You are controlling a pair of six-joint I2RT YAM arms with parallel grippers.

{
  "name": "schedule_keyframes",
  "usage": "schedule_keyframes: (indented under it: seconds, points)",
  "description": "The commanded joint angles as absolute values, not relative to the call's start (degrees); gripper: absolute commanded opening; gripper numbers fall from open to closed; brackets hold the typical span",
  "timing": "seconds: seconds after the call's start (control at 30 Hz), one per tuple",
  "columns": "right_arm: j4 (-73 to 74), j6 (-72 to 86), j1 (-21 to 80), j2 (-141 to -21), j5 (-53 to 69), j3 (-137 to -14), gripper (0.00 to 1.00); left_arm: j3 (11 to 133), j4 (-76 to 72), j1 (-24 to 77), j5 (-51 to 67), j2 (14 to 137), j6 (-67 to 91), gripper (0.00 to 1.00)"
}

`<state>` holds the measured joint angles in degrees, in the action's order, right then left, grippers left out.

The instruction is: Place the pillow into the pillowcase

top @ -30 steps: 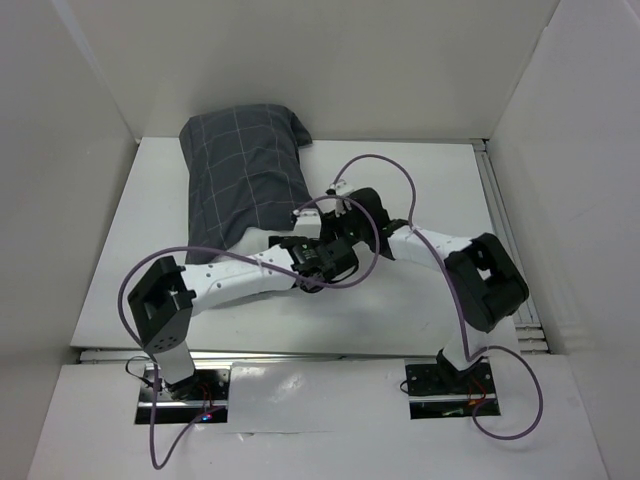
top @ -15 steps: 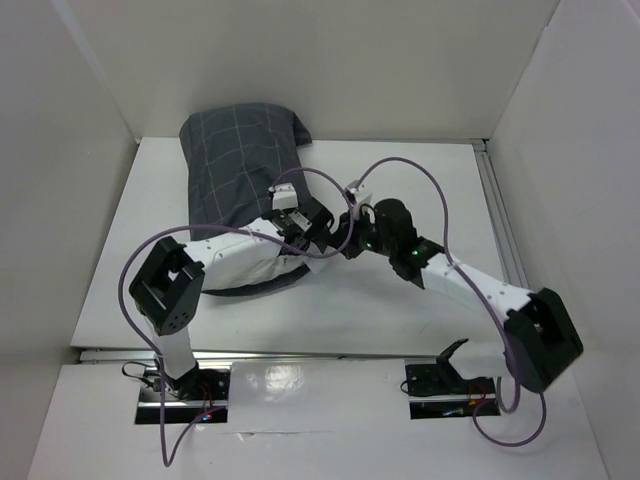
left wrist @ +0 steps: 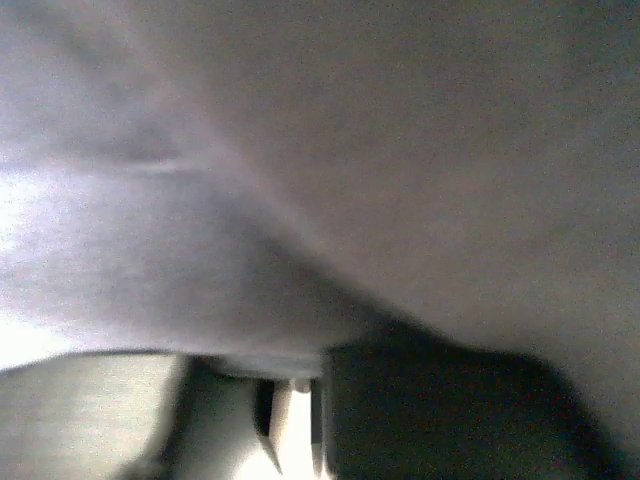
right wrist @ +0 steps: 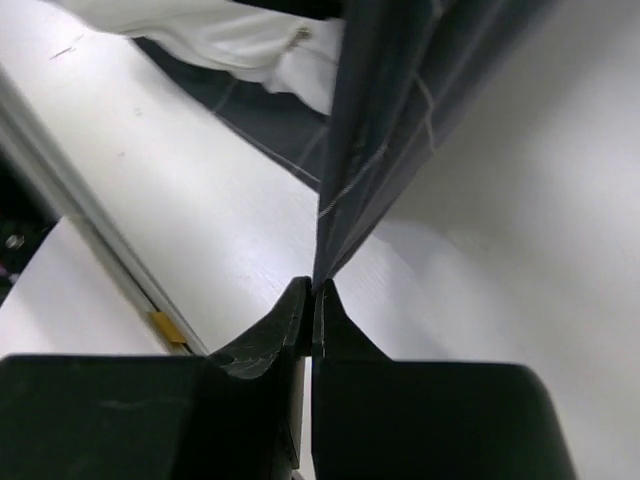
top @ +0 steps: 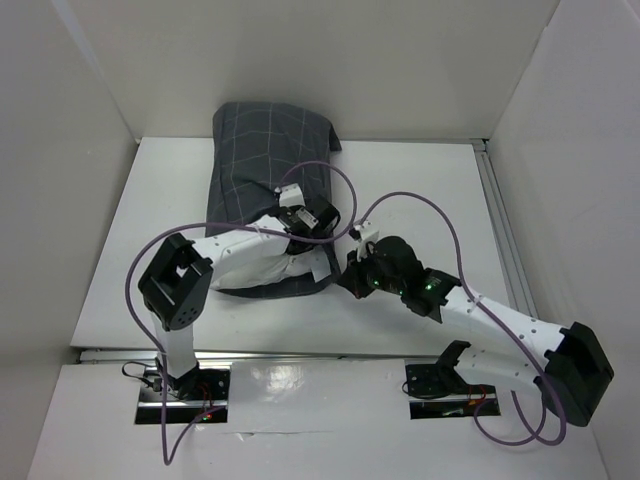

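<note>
The dark grey checked pillowcase (top: 265, 160) lies at the back left of the table, with the white pillow (top: 272, 268) bulging from its near open end. My left gripper (top: 318, 222) reaches over that end. In the left wrist view, pale pillow cloth (left wrist: 300, 180) fills the picture down to the left gripper (left wrist: 292, 385), which is nearly shut against it. My right gripper (top: 350, 278) sits at the opening's right corner. It is shut (right wrist: 314, 288) on the pillowcase hem (right wrist: 400, 90), which rises taut from the tips. The pillow (right wrist: 220, 35) shows beyond.
White walls close the table (top: 430, 190) on the left, back and right. A metal rail (top: 503, 230) runs along its right side, and the table's near edge strip (right wrist: 110, 270) lies close to my right gripper. Purple cables (top: 440, 205) loop above both arms.
Both grippers have gone from open to shut or nearly shut. The pillowcase with the pillow has shifted right. My right arm has stretched out and its gripper has drawn toward the near side.
</note>
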<state>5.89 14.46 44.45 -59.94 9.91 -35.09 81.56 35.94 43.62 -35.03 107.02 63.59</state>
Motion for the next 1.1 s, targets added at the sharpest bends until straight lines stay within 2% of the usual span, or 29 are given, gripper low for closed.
schedule_keyframes:
  seconds: [0.0, 0.03, 0.07, 0.1, 0.13, 0.17, 0.2, 0.27, 0.4, 0.43, 0.47, 0.57, 0.63, 0.7, 0.8, 0.83, 1.07]
  points:
    - [19.07, 19.86, 47.20, -56.43, 5.83, -36.29, 0.00, 78.16, 27.35, 41.83, -38.94, 103.28, 62.69, 0.21]
    - [19.59, 20.73, 47.20, -56.43, 3.54, -36.82, 0.00, 77.00, 27.33, 42.79, -38.94, 102.05, 61.80, 0.31]
    - [20.30, 20.74, 47.20, -56.43, 1.34, -37.61, 0.01, 75.95, 27.33, 45.15, -39.54, 99.52, 60.74, 0.45]
    - [20.30, 21.44, 47.20, -57.12, -0.77, -39.36, 0.13, 74.11, 27.33, 46.65, -39.55, 98.19, 56.90, 0.54]
    - [20.91, 20.58, 47.20, -57.13, -1.49, -40.51, 0.31, 73.48, 28.90, 48.24, -39.55, 96.69, 55.91, 0.61]
    - [21.96, 19.96, 47.20, -58.00, -1.49, -41.74, 0.43, 72.78, 30.48, 51.73, -39.55, 95.20, 54.85, 0.64]
    - [22.49, 18.30, 47.72, -58.70, -1.49, -42.97, 0.46, 71.38, 32.76, 53.51, -39.55, 91.53, 54.76, 0.74]
    - [23.02, 16.45, 47.72, -58.71, -2.11, -45.70, 0.57, 69.53, 40.03, 58.15, -40.08, 87.21, 55.54, 0.77]
    - [21.63, 8.73, 47.72, -58.18, -2.11, -48.77, 0.62, 64.00, 49.27, 61.52, -37.27, 72.54, 59.75, 0.87]
    - [21.01, 7.74, 48.33, -58.18, -2.11, -49.56, 0.64, 62.16, 51.13, 62.05, -36.40, 69.12, 62.11, 0.93]
    - [19.27, 6.34, 48.95, -58.18, -1.50, -50.96, 0.64, 61.62, 53.76, 62.05, -36.39, 62.47, 64.57, 0.95]
    - [12.26, 1.33, 50.88, -60.99, -0.88, -51.68, 0.67, 60.39, 65.19, 62.05, -40.42, 50.51, 74.34, 0.95]
    - [8.72, -3.14, 51.76, -64.94, -1.13, -52.55, 0.68, 58.46, 67.23, 62.05, -41.74, 45.73, 76.37, 0.93]
    - [6.34, -7.79, 52.82, -70.89, -3.41, -55.97, 0.68, 55.22, 63.21, 62.05, -41.75, 40.90, 72.19, 0.93]
    - [2.05, -12.81, 55.28, -78.89, -10.70, -60.55, 0.70, 52.22, 54.42, 62.05, -41.22, 40.25, 67.25, 0.94]
    - [0.46, -16.31, 56.15, -80.67, -16.12, -61.08, 0.71, 52.21, 53.36, 62.05, -41.22, 42.52, 66.45, 0.95]
    - [-13.69, -31.00, 56.69, -90.96, -32.31, -59.95, 0.71, 53.96, 51.42, 62.05, -42.01, 49.83, 64.96, 0.98]
